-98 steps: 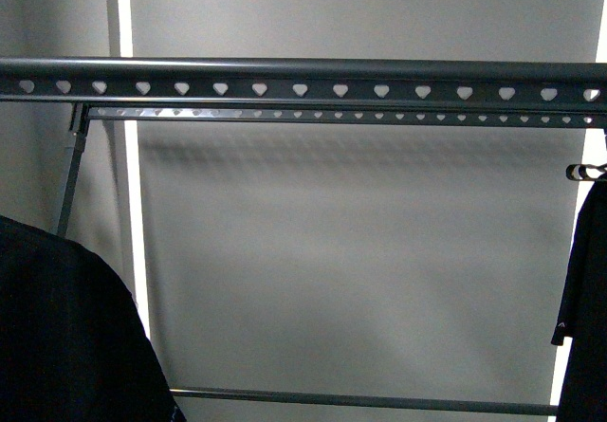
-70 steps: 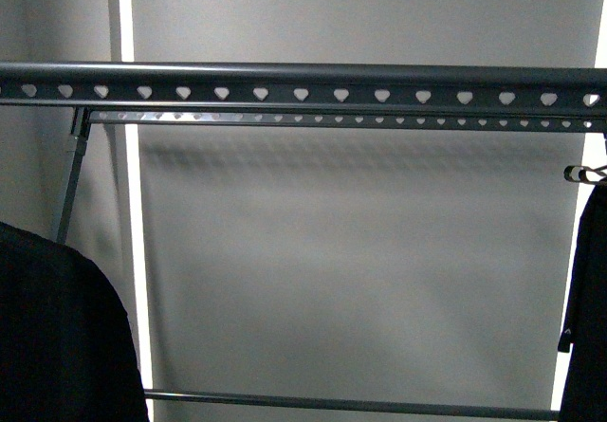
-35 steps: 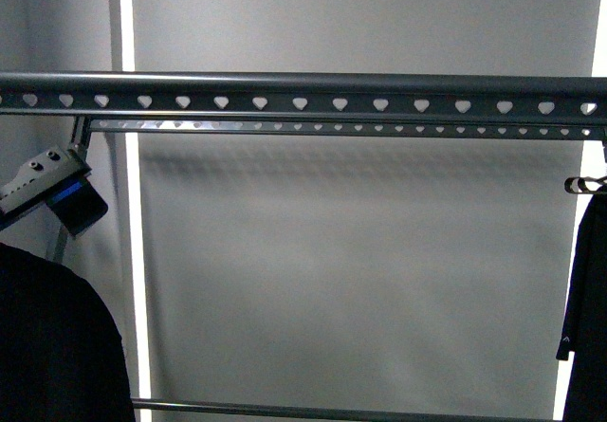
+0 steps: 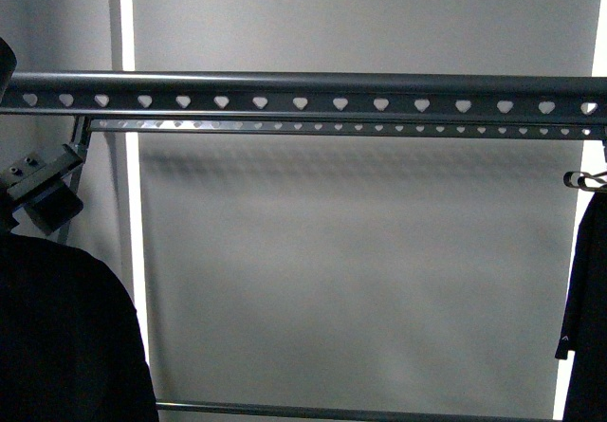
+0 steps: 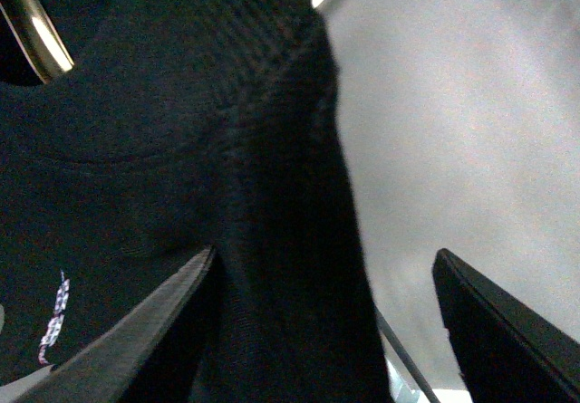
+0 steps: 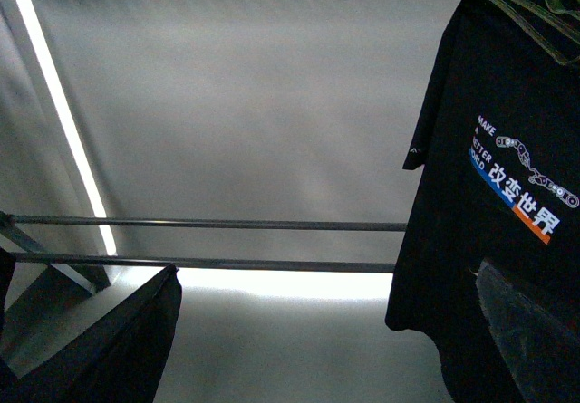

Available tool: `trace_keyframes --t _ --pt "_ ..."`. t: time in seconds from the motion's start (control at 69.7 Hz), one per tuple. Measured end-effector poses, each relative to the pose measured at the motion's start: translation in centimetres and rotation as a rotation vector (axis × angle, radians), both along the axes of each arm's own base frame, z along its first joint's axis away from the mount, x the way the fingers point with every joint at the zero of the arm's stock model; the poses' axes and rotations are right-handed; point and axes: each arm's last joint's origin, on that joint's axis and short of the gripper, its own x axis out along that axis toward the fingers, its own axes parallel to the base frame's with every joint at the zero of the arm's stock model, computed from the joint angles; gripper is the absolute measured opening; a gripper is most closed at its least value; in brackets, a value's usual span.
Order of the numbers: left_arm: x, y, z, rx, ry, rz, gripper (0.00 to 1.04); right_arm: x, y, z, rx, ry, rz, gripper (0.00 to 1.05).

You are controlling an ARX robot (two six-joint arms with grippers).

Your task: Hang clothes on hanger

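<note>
— Shirt (image 4: 57, 337) first: where is it?
— Lower left of the front view, a black mass below the rack (image 4: 303, 92), clear of its heart-holed rail. The left wrist view shows its collar on a shiny hanger (image 5: 36, 23).
— Anything hung already?
— A second shirt (image 6: 489, 195), printed, at the right edge, on a hook (image 4: 583, 179) below the rails.
— What differs from half a second ago?
— The black mass reaches further right along the bottom edge. The left arm's grey block (image 4: 43, 190) has turned a little, and its blue face no longer shows.
— And the jaws?
— Left gripper (image 5: 326, 251): jaws apart, the shirt's shoulder hanging between them, close beside one finger. Right gripper (image 6: 326, 272): jaws apart, with wall, the low bars (image 6: 208, 224) and the printed shirt's edge seen between.
</note>
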Motion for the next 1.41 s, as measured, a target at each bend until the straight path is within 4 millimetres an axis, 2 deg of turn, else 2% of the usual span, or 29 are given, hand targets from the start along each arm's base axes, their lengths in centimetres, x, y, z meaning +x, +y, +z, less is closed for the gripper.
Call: trace_keyframes --t 0.287,0.373,0.531,0.632,0.703,0.861,0.976,1.105,1.278,1.407 --pt "0.1 0.0 -0.2 -0.016 0.015 -0.035 0.18 0.0 0.0 0.0 0.0 0.0 0.0 0.97" --pt "-0.5 -0.1 -0.3 -0.039 0.019 -0.075 0.04 0.0 0.0 0.0 0.0 0.0 0.0 0.97" --pt "-3.4 -0.8 -0.1 -0.016 0.041 -0.234 0.04 0.0 0.0 0.0 0.0 0.0 0.0 0.97" --pt "-6.3 -1.2 0.0 0.04 0.086 -0.421 0.04 0.0 0.0 0.0 0.0 0.0 0.0 0.97" --pt "-7.4 -1.4 -0.1 0.072 0.088 -0.526 0.04 0.0 0.0 0.0 0.0 0.0 0.0 0.97" --pt "-10.4 -1.8 0.2 0.233 0.072 -0.875 0.04 0.0 0.0 0.0 0.0 0.0 0.0 0.97" --pt "-11.7 -1.8 0.6 0.396 0.046 -1.1 0.04 0.0 0.0 0.0 0.0 0.0 0.0 0.97" --pt "-11.8 -1.1 0.5 0.551 0.008 -1.3 0.04 0.0 0.0 0.0 0.0 0.0 0.0 0.97" --pt "-9.6 0.4 1.9 0.87 -0.174 -1.51 0.04 0.0 0.0 0.0 0.0 0.0 0.0 0.97" --pt "-7.9 1.0 3.3 0.996 -0.308 -1.699 0.04 0.0 0.0 0.0 0.0 0.0 0.0 0.97"
